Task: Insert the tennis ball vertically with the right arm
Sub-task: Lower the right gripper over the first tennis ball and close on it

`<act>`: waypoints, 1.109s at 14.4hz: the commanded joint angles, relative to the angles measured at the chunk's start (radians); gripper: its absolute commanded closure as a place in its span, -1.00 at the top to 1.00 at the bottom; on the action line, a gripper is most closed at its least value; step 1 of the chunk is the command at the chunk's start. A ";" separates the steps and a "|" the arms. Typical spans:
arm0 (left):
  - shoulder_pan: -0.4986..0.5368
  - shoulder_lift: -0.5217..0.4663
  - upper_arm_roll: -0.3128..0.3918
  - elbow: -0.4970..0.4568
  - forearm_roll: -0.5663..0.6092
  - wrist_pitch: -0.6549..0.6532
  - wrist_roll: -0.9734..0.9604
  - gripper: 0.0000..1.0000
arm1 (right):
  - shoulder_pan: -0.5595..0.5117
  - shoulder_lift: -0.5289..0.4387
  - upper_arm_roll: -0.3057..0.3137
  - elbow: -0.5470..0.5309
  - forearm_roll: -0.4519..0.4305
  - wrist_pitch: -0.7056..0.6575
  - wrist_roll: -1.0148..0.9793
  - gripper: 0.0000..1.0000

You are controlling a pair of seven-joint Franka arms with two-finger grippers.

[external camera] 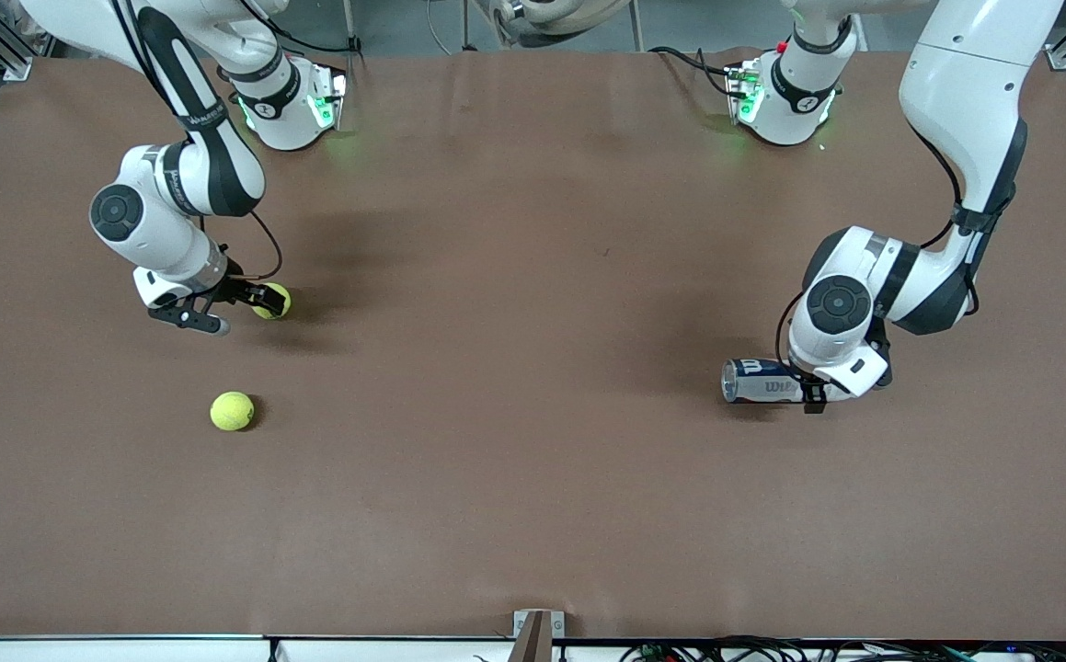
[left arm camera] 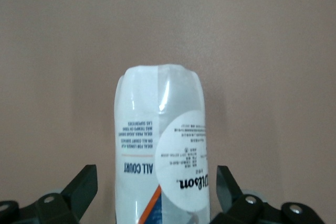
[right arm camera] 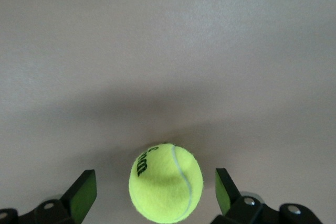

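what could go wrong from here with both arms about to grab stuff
The right tool stands open around a tennis ball on the table; the ball is round, so uneven finger contact could roll it away, perhaps toward the second ball.

The left tool is open around the can, which lies on its side. It looks smooth and rounded, so it might slip or roll when squeezed, and it must still be stood upright for a vertical insert.

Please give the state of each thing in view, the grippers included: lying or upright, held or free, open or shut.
Right gripper: open, fingers either side of a tennis ball.
Tennis ball at gripper: on table, not gripped.
Second tennis ball: free on table.
Ball can: lying on side.
Left gripper: open, straddling the can.
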 commanded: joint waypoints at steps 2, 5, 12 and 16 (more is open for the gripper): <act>0.009 0.014 0.000 0.001 0.039 0.015 -0.013 1.00 | 0.006 0.008 -0.001 -0.026 0.019 0.023 0.010 1.00; 0.003 0.015 0.002 0.002 0.049 0.005 -0.016 1.00 | 0.010 0.024 -0.001 -0.028 0.019 0.023 0.010 1.00; -0.031 0.041 0.006 0.021 0.085 -0.082 -0.030 1.00 | 0.010 0.051 -0.001 -0.028 0.019 0.027 0.010 0.83; -0.034 0.051 0.006 0.025 0.108 -0.099 -0.056 1.00 | 0.010 0.053 0.001 -0.028 0.019 0.030 0.010 0.56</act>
